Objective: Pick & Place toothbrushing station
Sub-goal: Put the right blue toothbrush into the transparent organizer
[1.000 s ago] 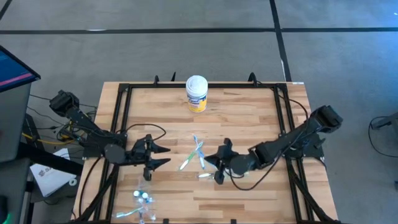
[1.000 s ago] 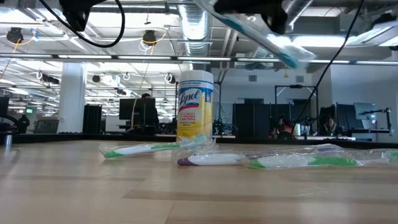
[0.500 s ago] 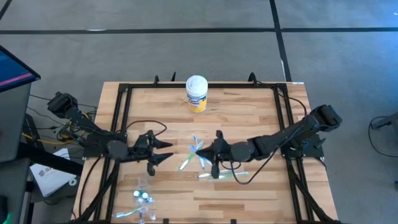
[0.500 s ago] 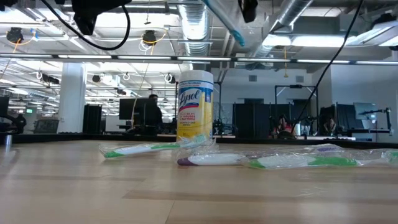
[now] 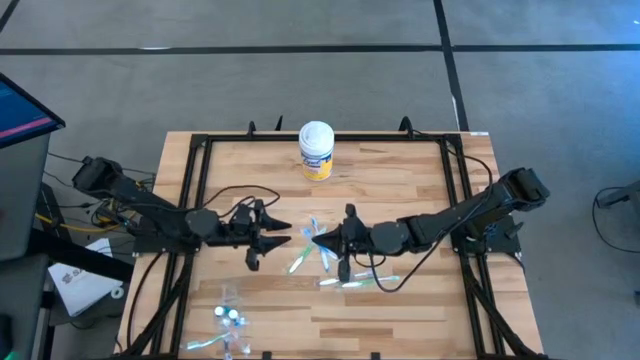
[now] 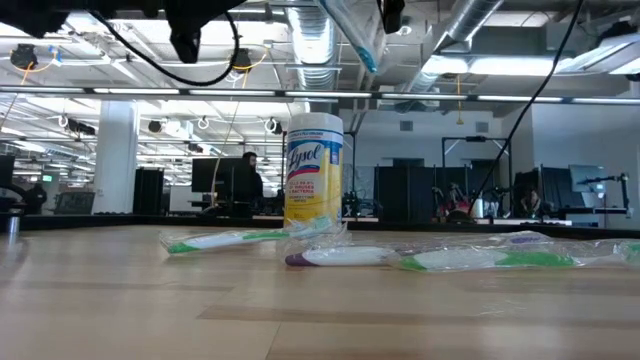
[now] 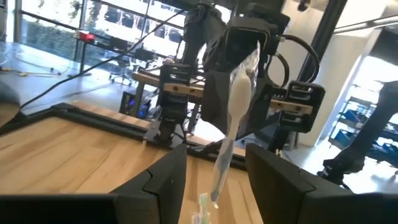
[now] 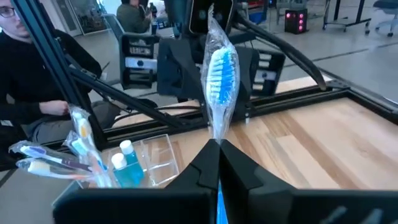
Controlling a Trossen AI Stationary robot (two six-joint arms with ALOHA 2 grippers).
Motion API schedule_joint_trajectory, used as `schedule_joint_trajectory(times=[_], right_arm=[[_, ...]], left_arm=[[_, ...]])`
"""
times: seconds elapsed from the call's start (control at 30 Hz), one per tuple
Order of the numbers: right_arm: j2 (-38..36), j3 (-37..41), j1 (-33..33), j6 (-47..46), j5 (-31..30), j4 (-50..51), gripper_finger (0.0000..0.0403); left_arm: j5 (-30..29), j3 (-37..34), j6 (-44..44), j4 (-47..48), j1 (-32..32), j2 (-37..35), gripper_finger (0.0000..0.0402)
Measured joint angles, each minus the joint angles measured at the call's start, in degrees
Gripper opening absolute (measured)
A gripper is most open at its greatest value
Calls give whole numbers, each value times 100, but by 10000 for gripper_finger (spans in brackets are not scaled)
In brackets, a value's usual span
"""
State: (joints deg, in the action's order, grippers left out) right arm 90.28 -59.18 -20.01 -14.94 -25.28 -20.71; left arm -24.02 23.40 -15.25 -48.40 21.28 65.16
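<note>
Two grippers meet mid-table over a wrapped blue toothbrush.

At frame centre in the high view, the right gripper [image 5: 322,240] is clamped on the wrapped blue toothbrush [image 8: 221,78], holding it upright. The left gripper [image 5: 283,233] faces it, fingers [image 7: 165,180] apart, still just short of the wrapper. More toothbrushes [image 5: 312,252] lie on the table [image 5: 400,190] just below, and a Lysol canister [image 5: 316,150] stands at upper centre.
</note>
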Motion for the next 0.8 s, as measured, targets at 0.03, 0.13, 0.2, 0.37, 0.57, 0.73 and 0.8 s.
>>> schedule_joint_trajectory(times=[0.03, 0.13, 0.2, 0.37, 0.57, 0.73, 0.8], right_arm=[[1, 0, 5, 2, 0, -15, 0], [2, 0, 37, 46, 0, -141, 0], [2, 0, 70, 55, 0, -142, 0], [2, 0, 74, 175, -2, -323, 0], [2, 0, 144, 205, -2, -419, 0], [2, 0, 175, 205, -2, -428, 0], [2, 0, 173, 205, -2, -428, 0]], left_arm=[[68, 0, 0, -156, -42, 127, 158], [222, 0, 95, -730, -131, 511, 154], [317, 0, 241, -1046, -148, 734, 152], [342, 0, 546, -1805, -146, 1132, 153], [342, 173, 748, -2110, -215, 1555, 154], [340, 461, 750, -2108, -382, 1943, 155], [336, 548, 750, -2110, -435, 2023, 155]])
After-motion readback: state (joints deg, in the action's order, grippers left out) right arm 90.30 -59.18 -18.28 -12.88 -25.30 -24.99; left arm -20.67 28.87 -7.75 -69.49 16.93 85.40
